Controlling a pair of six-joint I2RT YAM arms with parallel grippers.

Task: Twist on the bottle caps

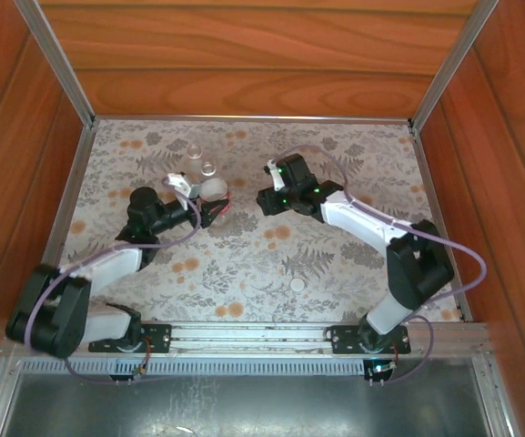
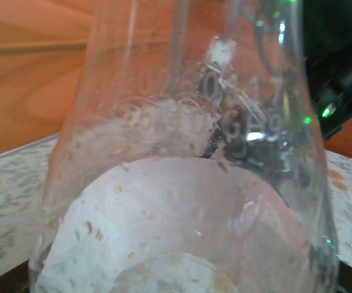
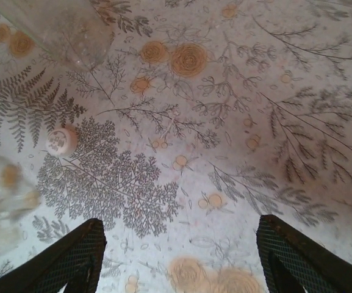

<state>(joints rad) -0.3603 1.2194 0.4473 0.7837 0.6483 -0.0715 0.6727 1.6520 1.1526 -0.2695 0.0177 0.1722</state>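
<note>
Wood-panelled walls [image 1: 262, 55] enclosed the desk [image 1: 353, 264], draped in grey-fern, orange-flower cloth [image 1: 335, 150]. The left gripper [image 1: 209, 211] clasped a clear plastic bottle [image 2: 194, 152]; the right gripper [image 3: 179, 223] gaped wide, empty. A small round white cap [image 1: 297, 285] lay on the cloth.

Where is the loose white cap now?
In the top view the white cap lies alone on the flowered cloth, near the front rail, slightly right of centre, closer to the right arm.

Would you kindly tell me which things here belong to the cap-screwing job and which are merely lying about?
Job: pale-label bottle; second clear bottle; white cap.
Just lying about: floral cloth; wooden walls.
</note>
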